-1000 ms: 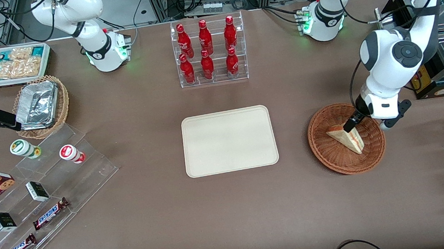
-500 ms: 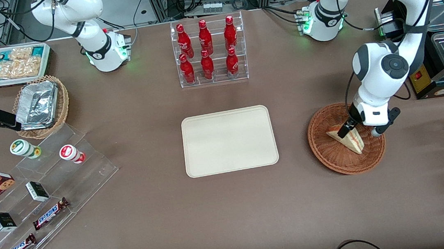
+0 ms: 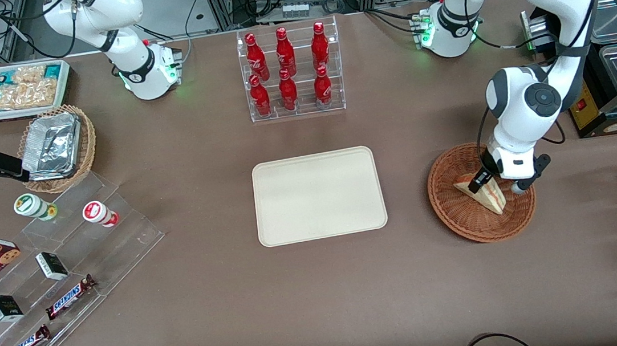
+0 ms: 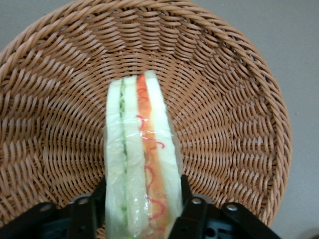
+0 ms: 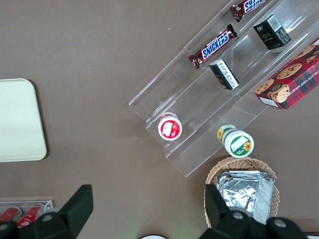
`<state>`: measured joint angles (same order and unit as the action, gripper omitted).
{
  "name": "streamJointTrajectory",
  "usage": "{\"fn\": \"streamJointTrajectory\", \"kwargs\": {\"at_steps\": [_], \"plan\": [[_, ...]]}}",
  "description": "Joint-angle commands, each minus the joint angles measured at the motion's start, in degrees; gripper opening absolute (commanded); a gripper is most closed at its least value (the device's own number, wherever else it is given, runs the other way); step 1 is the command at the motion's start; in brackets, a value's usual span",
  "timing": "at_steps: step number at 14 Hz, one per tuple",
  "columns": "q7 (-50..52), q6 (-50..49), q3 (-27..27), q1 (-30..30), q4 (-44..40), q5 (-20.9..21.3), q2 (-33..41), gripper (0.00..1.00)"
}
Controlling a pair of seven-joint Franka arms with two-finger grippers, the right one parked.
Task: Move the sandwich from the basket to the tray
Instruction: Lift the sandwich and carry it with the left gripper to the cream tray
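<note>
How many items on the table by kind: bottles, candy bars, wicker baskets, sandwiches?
Red bottles: 6
Snickers bars: 2
Wicker baskets: 2, the brown basket and the tan one with foil
Sandwich: 1, in the brown basket, claw at it
Total: 11

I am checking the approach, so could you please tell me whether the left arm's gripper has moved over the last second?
Yes. The gripper moved down, closing around the triangular white-bread sandwich in the round reddish-brown wicker basket.
</note>
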<state>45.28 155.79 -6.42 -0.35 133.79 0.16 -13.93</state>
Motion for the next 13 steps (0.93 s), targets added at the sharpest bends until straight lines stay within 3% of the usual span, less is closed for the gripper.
{"fn": "streamJointTrajectory", "kwargs": {"at_steps": [1,5,9,13], "plan": [[0.6,-0.5,0.1,0.4,-0.1,0.9,2.6,0.00],[0.3,-15.8,0.0,0.3,-5.3,1.5,9.3,0.00],[1.0,-37.1,-4.0,-2.5,-21.4,2.0,8.8,0.00],[1.0,-40.5,-5.4,-12.8,-25.6,4.5,7.3,0.00]]}}
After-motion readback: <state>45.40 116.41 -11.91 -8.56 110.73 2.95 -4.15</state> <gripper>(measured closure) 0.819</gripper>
